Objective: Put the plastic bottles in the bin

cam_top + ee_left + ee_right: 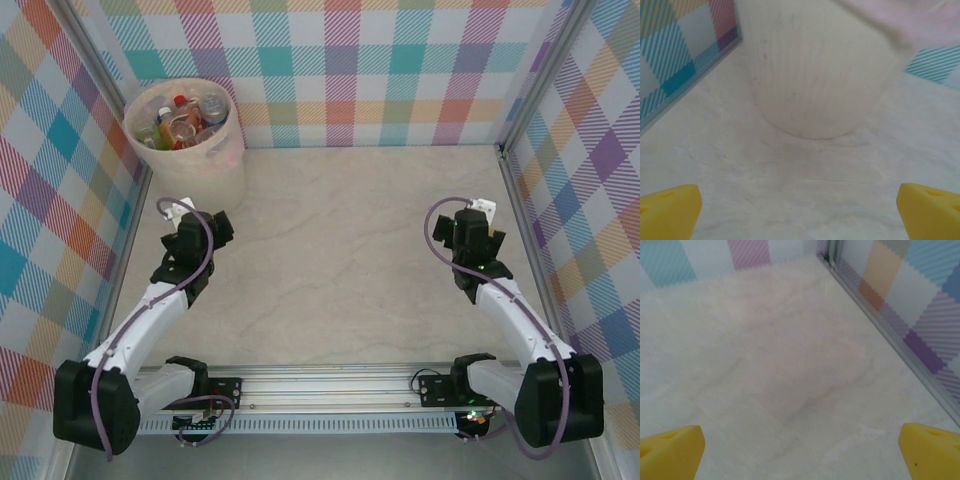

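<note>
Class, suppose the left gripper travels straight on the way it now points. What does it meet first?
Most likely the bin: its ribbed wall stands dead ahead of the left gripper, with bare table between. Depth is unclear, so it might touch the table first.

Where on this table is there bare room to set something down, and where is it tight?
The whole marble table between the left arm and right arm is bare, up to the back wall and the right wall. It is tight only in the far-left corner, where the bin holds the plastic bottles, with the left arm close before it.
</note>
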